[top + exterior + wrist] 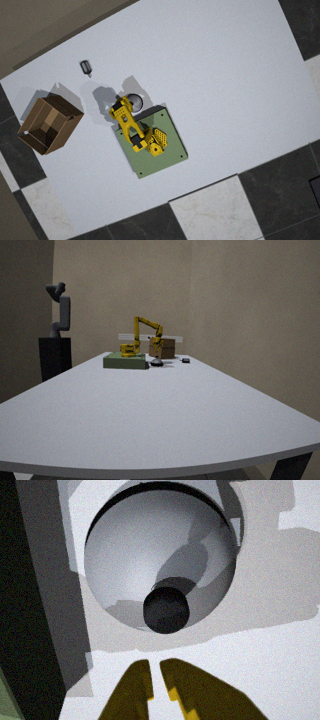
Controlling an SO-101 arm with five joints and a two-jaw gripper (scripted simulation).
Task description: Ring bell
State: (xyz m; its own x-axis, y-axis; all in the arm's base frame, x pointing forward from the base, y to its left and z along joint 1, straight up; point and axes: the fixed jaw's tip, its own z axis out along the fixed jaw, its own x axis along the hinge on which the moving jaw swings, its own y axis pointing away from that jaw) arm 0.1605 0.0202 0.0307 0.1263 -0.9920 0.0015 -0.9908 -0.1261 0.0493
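The bell is a grey dome with a black button on top. It stands upright on the white table just beside the green base plate, and shows in the overhead view and the side view. My yellow gripper is shut and empty. It hangs above the bell, clear of the button, with a gap below the fingertips in the side view. In the overhead view the gripper hides part of the bell.
An open cardboard box stands to the left of the arm. A small dark object lies on the table beyond the bell. A grey arm on a black pedestal stands off the table.
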